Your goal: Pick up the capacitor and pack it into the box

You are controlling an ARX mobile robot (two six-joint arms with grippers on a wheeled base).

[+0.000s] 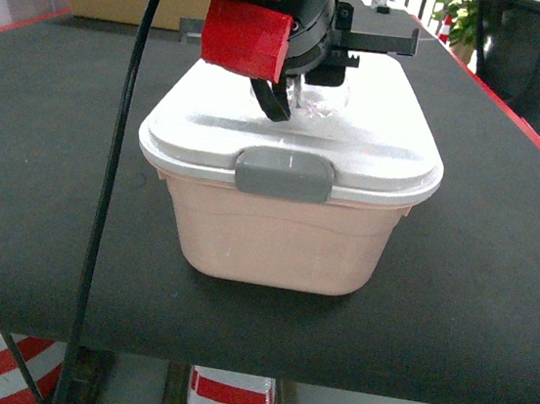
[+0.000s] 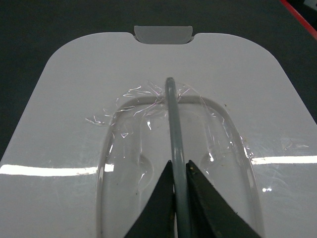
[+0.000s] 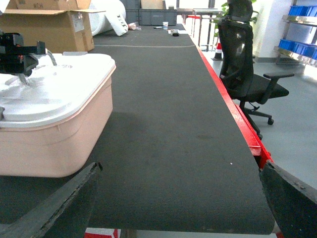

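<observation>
While the lid is still on: a peach-pink box point(image 1: 279, 248) sits in the middle of a dark worktop point(image 1: 482, 238), closed under its white lid point(image 1: 210, 126).
Left hand: the left hand point(image 2: 179, 171) is over the middle of the lid, its two dark fingers point(image 2: 161, 208) pinched shut on the thin grey handle point(image 2: 174, 129) that stands up from a recess in the lid.
Handle area: crinkled clear film point(image 2: 141, 106) lies around the recess, and a few dark specks lie inside it.
Latch: a grey latch point(image 1: 284, 174) on the near edge lies flat against the rim, apparently fastened; a second one point(image 2: 163, 33) shows at the other edge in the left wrist view.
Right hand: the right hand point(image 3: 178, 198) hangs off to the right of the box, well apart from it, its two dark fingertips point(image 3: 54, 206) spread wide with nothing between them.
Capacitor: none can be seen in any view, so its place cannot be told.
Surroundings: a brown carton point(image 3: 49, 25) stands at the far end of the worktop, and a black office chair point(image 3: 247, 74) stands beside it.
Step in hand: judged to be opening the box by its handle.
Doing it well: lift straight up, slowly, keeping the thin handle centred in the grip. If the latches hold, the whole box may rise with the lid, so the free right hand could steady the tub or release the latches first.
</observation>
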